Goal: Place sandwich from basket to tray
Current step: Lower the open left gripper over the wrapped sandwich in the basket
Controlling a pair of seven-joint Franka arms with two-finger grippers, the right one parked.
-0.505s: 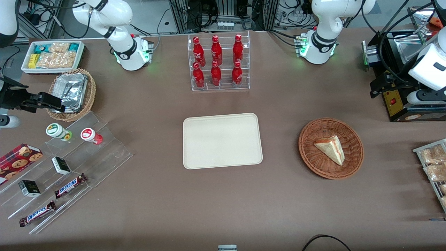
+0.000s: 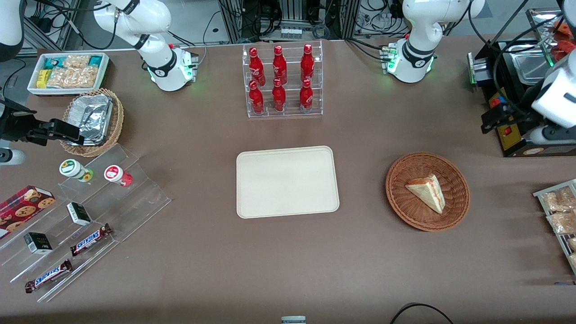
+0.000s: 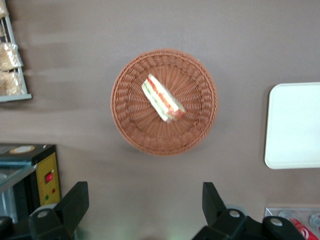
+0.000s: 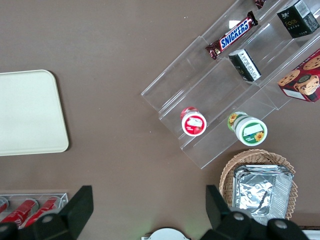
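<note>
1 sandwich (image 2: 426,192), lying flat in the basket (image 2: 398,194), approx. centred, cut edge w/ red-orange + green stripe showing in the left wrist view (image 3: 162,98). 1 basket, same in wrist view (image 3: 127,120), round reddish-brown wicker, on the brown table (image 2: 288,265). 1 tray (image 2: 287,181), cream, flat, nothing on it; it sits beside the basket toward the parked arm's end, w/ a strip of bare table between the two. Nothing lies on that strip.

Gripper (image 3: 142,210): fingers (image 3: 75,200) spread wide apart, holding nothing. It hangs well above the table, off the basket's rim, farther from the front camera than the basket; not touching sandwich or wicker. In the front view the gripper (image 2: 494,118) shows as a dark block near the black machine (image 2: 513,135) at the working arm's end.

Around, taking the tray as landmark:
- 6 red bottles (image 2: 279,78) in 1 clear rack, farther from the front camera than the tray.
- Toward the parked arm's end: 1 clear stepped stand (image 2: 90,211) w/ 2 Snickers bars (image 2: 91,239), 2 small dark boxes, 2 round-lidded cups, 1 cookie box (image 2: 22,204).
- 1 tan wicker basket w/ foil (image 2: 92,118) and 1 white bin of snack packets (image 2: 69,72), also at that end, farther from the camera.
- Toward the working arm's end, past the reddish basket: 1 rack of bagged snacks (image 2: 560,211) at the table edge.
</note>
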